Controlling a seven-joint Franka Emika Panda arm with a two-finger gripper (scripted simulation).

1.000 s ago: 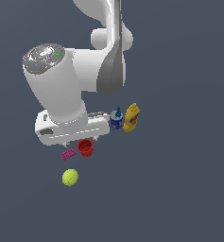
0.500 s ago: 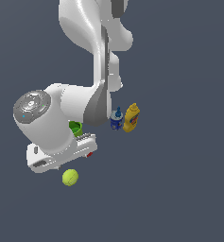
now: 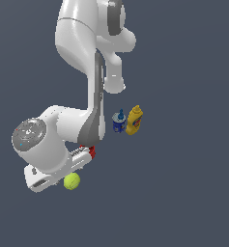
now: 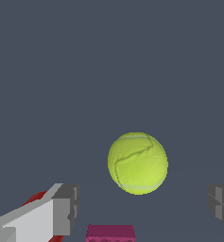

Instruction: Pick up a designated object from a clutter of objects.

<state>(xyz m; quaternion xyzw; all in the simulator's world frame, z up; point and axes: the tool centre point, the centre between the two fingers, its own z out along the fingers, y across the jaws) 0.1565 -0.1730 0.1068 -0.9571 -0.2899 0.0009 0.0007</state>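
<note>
Tennis ball point(image 4: 137, 163) on the dark floor, ahead of the spread gripper point(image 4: 144, 208).
Fingers point(image 4: 66, 208) wide apart, clear of the ball; pink block point(image 4: 110, 233) and red cup point(image 4: 38, 199) just beside them.

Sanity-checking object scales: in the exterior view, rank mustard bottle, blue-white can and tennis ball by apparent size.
1. mustard bottle, tallest.
2. blue-white can and tennis ball look about alike; the arm partly hides the ball, and camera distance may differ, so I won't rank them.
</note>
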